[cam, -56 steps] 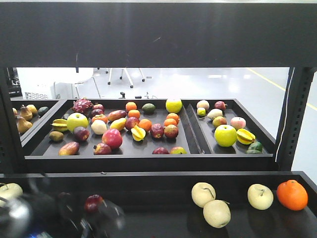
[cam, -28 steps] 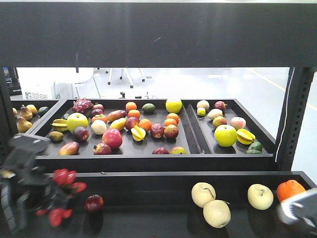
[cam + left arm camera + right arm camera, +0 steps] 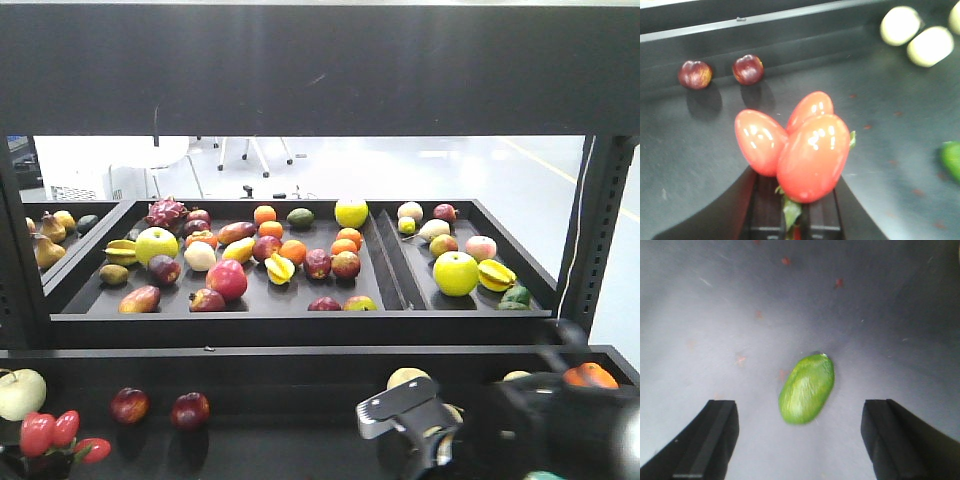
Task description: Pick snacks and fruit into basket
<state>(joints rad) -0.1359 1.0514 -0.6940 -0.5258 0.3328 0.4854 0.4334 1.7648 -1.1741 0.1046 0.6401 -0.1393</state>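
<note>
My left gripper [image 3: 795, 202] is shut on the green stem of a cluster of three glossy red fruit [image 3: 805, 145], held just above the dark lower shelf; in the front view the cluster [image 3: 52, 432] hangs at the bottom left. My right gripper [image 3: 800, 407] stands open above a small green oval fruit [image 3: 806, 389], which lies on the shelf between and just ahead of its fingers without touching them. The right arm [image 3: 415, 428] fills the front view's lower right. Neither the snacks nor the basket shows in any view.
Two dark red plums [image 3: 695, 74] [image 3: 748, 69] lie near the shelf's back wall [image 3: 790, 30]. Pale round fruit [image 3: 900, 25] sit at the far left and right of the middle, an orange one [image 3: 592, 376] behind the right arm. A raised tray [image 3: 300, 310] behind holds several mixed fruit.
The left arm has dropped toward the bottom left with the red cluster, uncovering a second plum. The right arm has swung in from the right edge to the lower middle.
</note>
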